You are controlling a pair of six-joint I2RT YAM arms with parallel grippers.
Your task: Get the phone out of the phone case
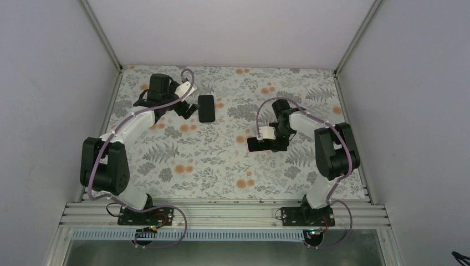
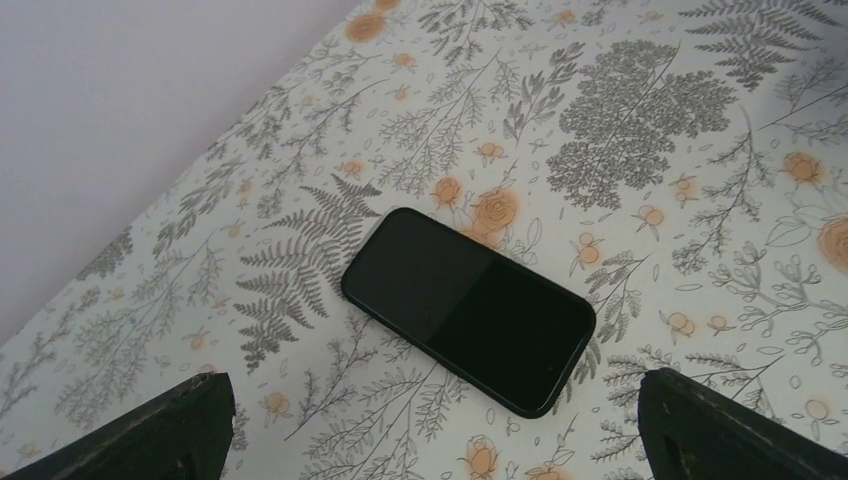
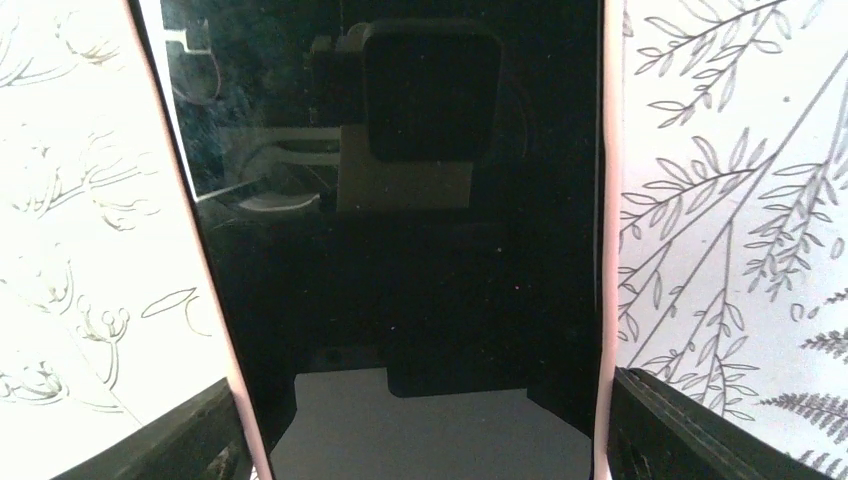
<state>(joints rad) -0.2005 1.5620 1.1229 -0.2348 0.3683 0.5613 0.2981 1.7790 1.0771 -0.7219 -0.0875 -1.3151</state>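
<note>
Over floral table [image 1: 221,166]: left gripper [image 1: 189,110] spread wide, just beside a black phone-shaped slab [image 2: 468,310] lying flat at the far side. Mid-right, right gripper [image 1: 272,143] astride a pink-rimmed phone [image 3: 400,250], fingers [image 3: 690,430] hard by its long edges; most likely clamped.

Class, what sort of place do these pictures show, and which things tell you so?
Probably a robot test cell in a lab: plain white walls enclose a floral-covered table, and the left arm and right arm are bolted to a metal rail at its near edge.
</note>
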